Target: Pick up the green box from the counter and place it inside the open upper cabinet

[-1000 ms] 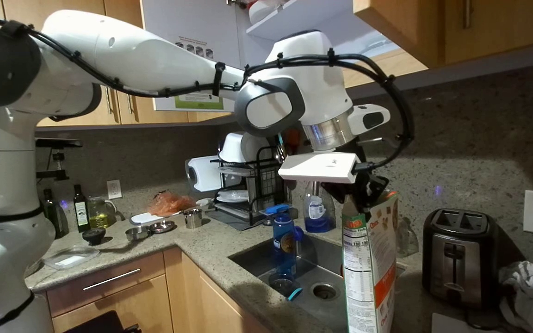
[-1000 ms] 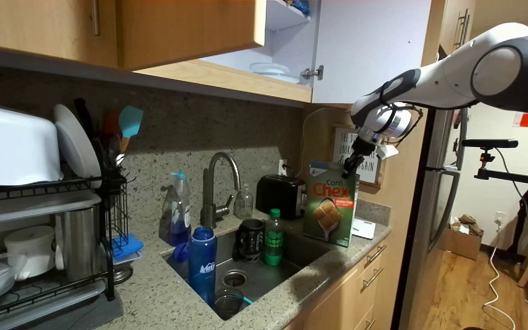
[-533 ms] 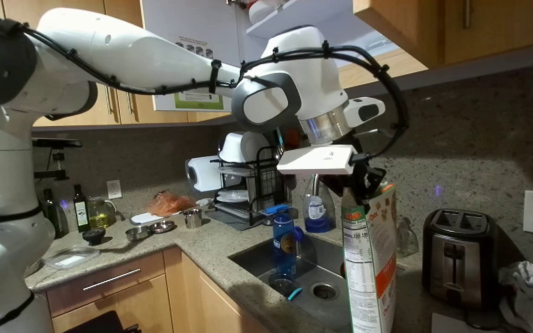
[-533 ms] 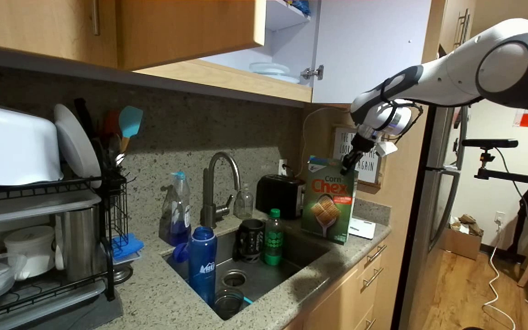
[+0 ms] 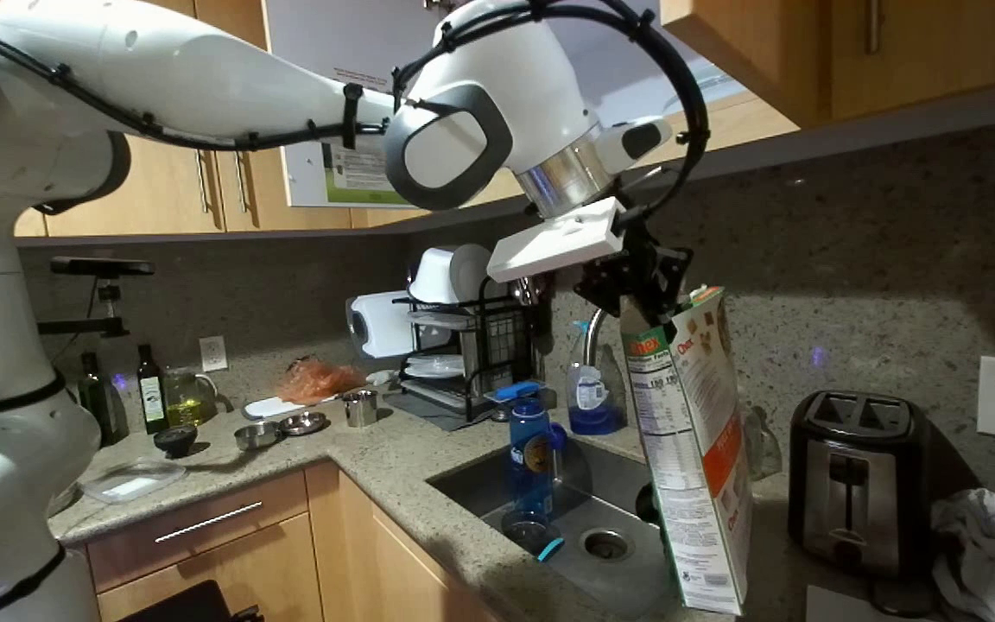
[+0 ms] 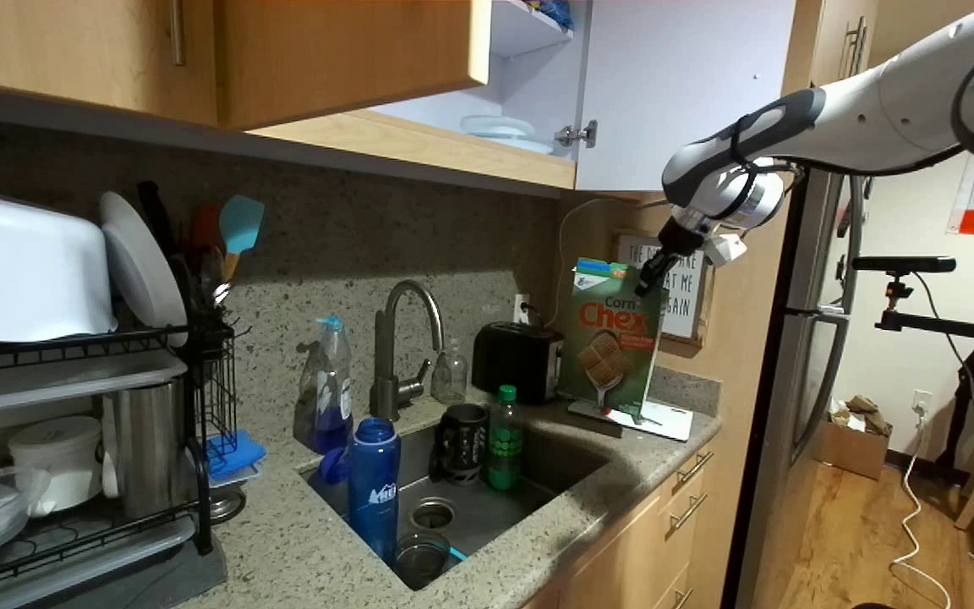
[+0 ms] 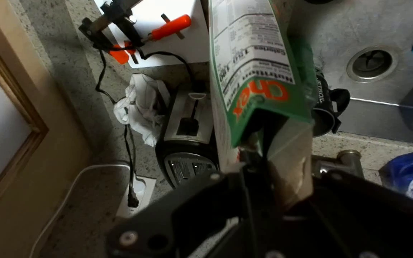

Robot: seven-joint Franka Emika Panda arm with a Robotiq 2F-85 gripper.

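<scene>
The pincer (image 6: 644, 286) grips the green box (image 6: 610, 340) by its top, tilted above the table (image 6: 555, 537), so straighten it while rising until its base clears the upper cabinet (image 6: 453, 150) edge, at eleven o'clock in an exterior view, then ease in.

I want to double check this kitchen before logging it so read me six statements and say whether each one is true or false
The upper cabinet is open. True.
The hand grips the green box near its top. True.
The green box is inside the upper cabinet. False: it is outside, lower down.
The green box reads Rice Chex. False: it reads Corn Chex.
A blue water bottle is in the sink. True.
The blue water bottle lies on its side. False: it stands upright.
</scene>
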